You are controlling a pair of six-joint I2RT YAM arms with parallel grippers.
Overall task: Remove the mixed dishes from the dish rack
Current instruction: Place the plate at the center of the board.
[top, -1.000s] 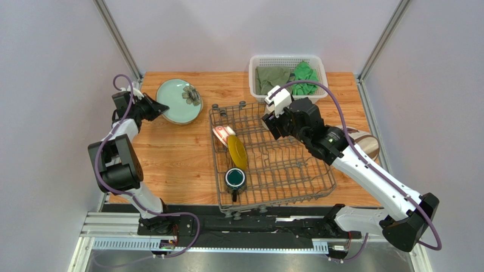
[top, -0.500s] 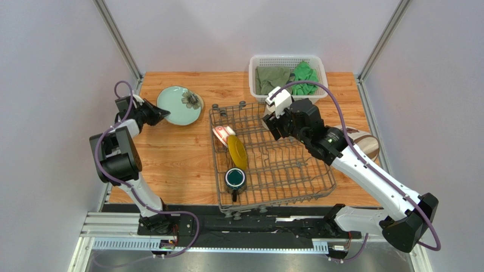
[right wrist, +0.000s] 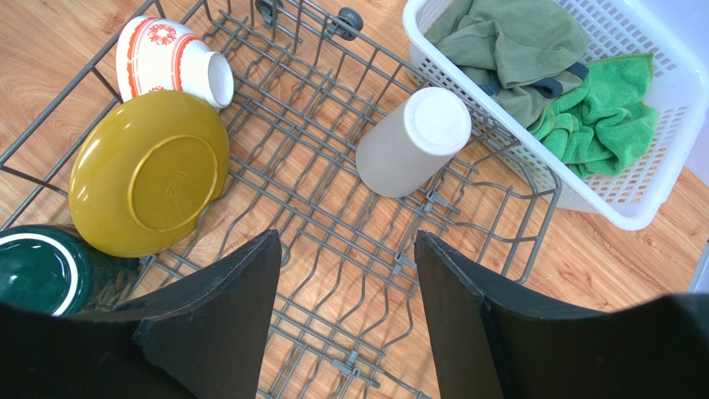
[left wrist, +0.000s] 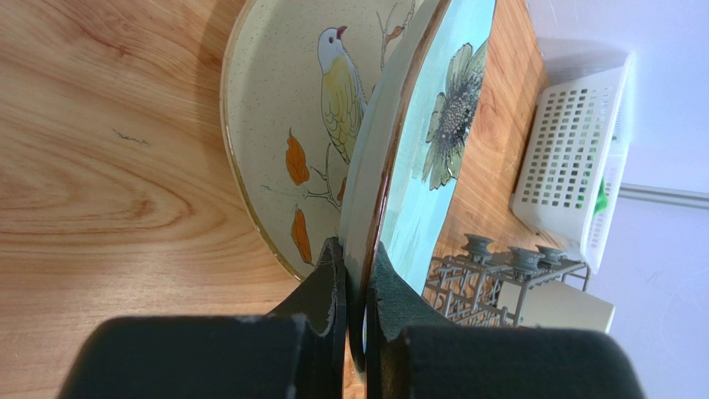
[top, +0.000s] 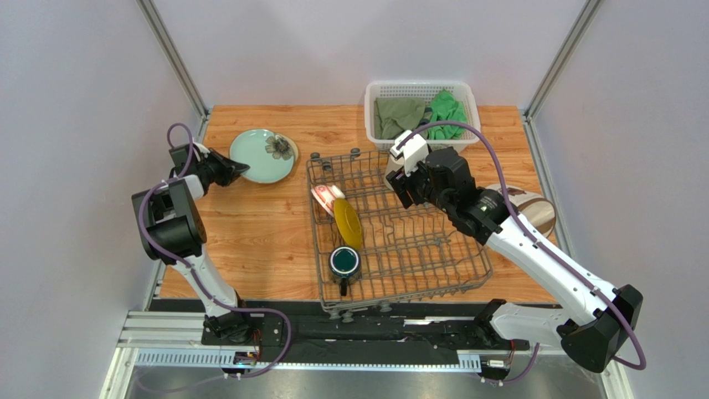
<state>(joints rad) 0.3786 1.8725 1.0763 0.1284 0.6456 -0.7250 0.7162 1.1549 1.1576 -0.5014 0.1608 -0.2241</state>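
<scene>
On the table [top: 250,241], far left: left end effector [left wrist: 356,259], fingers nearly closed, pinching the left rim of the pale green plate [left wrist: 433,150]. One finger sits under the rim and the other on top.
- Pale green plate: face up, flower motif uppermost, lying over the cream plate with bird motif [left wrist: 308,125]. Whether it is fully settled cannot be told.
- Both plates sit left of the dish rack [top: 433,249], apart from it.

Centre: dish rack, contents of its left side, far to near.
- Small red-and-white patterned bowl [right wrist: 171,62]: on its side, mouth facing left, out of the rack.
- Yellow-and-green plate [right wrist: 150,170]: standing on edge and leaning, underside toward the right wrist camera. Seen edge-on from above, its long axis runs far to near.
- Dark teal mug [top: 344,263]: upside down, base up, handle toward the near edge.

Far right part of the rack: tall beige cup [right wrist: 413,141], tilted, closed flat end uppermost.

Right end effector [right wrist: 345,249]: jaws wide apart, holding nothing, hovering over the rack's far half. The beige cup lies just beyond the fingertips, nearer the right-hand finger, not touching.

Far right: white mesh basket [top: 420,87], just beyond the rack's far corner, holding green cloths [right wrist: 599,108].
</scene>
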